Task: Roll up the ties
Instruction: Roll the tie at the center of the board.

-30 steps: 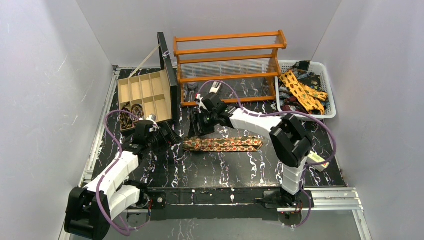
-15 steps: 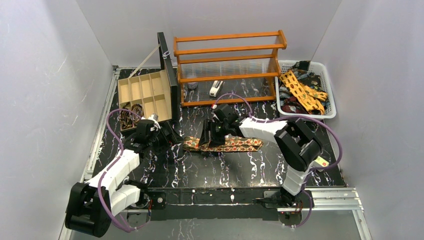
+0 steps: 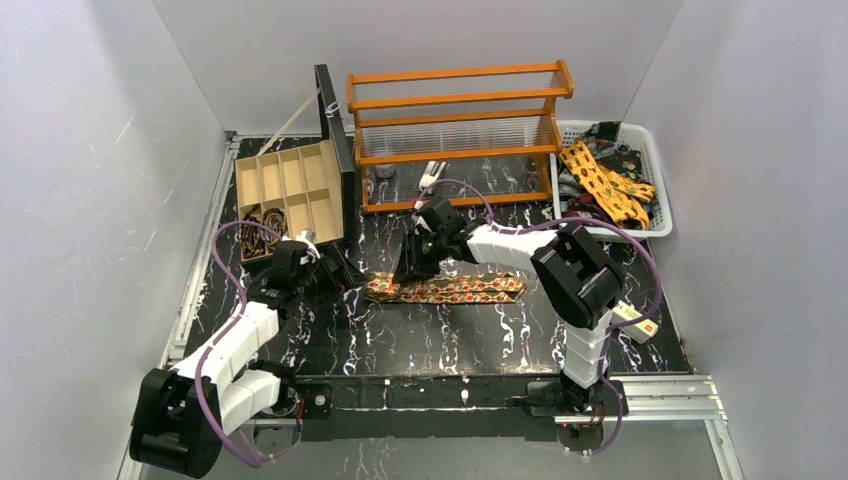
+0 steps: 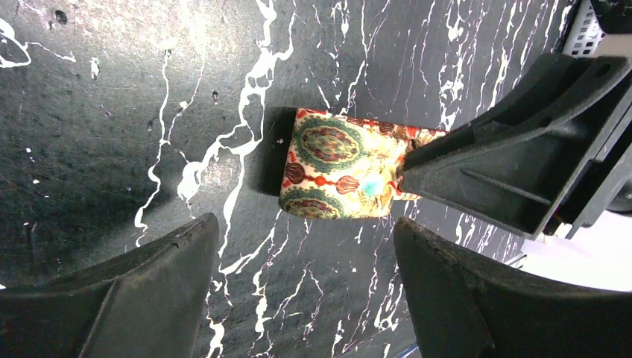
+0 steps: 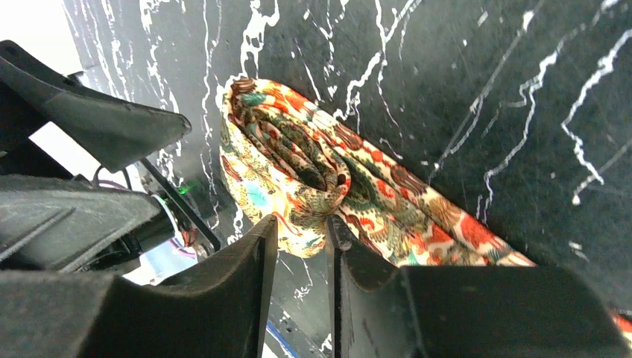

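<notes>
the tie lies as a flat strip across the middle of the overhead view, on the black marbled table. its left end is doubled over into a first small fold. the right gripper sits on that end. in its wrist view the jaws stand narrow, with the near edge of the folded fabric not yet nipped between them. this looks like the lead-up to a grip meant to keep the fold tight so a coil can start there.

the left gripper hovers just left of the fold with its jaws spread wide, and nothing is between them. its camera looks straight at the tie's end, so it is probably placed to brace or take over the roll.

in the upper left an open wooden box has a coiled tie in a lower compartment, likely where finished rolls go. more ties are heaped in the white basket at the upper right, so most of the work seems to remain.
</notes>
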Controlling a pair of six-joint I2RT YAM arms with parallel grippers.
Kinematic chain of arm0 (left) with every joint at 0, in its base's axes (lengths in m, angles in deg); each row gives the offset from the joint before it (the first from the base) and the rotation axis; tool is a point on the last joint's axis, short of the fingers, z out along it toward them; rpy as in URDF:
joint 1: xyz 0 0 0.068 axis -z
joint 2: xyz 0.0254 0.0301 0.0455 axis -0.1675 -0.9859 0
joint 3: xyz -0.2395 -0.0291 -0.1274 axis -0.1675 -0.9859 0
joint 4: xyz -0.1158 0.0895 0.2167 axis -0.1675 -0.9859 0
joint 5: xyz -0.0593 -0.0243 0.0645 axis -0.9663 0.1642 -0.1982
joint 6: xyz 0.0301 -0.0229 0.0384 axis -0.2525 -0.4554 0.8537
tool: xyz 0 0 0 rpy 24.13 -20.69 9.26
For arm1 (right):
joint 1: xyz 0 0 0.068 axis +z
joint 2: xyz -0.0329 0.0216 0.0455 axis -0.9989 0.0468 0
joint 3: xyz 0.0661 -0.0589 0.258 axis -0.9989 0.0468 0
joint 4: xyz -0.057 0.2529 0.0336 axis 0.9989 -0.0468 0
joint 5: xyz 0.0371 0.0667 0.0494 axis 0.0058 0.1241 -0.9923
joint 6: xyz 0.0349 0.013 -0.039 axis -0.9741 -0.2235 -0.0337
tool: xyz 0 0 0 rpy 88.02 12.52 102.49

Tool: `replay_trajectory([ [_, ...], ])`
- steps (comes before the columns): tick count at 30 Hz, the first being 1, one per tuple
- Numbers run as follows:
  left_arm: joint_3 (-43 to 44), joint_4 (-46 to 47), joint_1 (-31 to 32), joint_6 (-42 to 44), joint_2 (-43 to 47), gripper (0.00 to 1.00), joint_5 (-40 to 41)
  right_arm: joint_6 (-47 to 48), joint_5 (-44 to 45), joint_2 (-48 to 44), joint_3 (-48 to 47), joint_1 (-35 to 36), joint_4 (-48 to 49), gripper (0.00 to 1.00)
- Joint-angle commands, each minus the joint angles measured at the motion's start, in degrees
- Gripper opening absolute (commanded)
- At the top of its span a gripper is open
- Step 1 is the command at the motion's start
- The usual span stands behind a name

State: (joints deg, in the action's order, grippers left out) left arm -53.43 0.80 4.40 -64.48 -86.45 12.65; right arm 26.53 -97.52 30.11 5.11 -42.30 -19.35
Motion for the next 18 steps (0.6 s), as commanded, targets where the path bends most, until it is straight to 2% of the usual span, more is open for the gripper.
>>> replay_trajectory([
  [1,-0.4,0.5,-0.2,-0.4,0.1,0.83,-1.3,3.8,-4.4,2.5,-4.3,-1.0,-0.7,0.37],
  [8,-0.2,-1.5,-0.3,0.2,1.4,0.83,-0.6,5.6,-6.1,4.9,-7.4,-1.2,-3.8,0.37],
  [14,-0.1,-2.2,-0.2,0.2,2.1,0.83,-0.4,6.3,-4.3,2.1,-6.5,-1.4,-4.4,0.49],
  [18,-0.3,-2.3,-0.2,0.4,2.3,0.83,-0.2,6.5,-3.9,0.7,-6.9,-1.5,-5.2,0.52],
])
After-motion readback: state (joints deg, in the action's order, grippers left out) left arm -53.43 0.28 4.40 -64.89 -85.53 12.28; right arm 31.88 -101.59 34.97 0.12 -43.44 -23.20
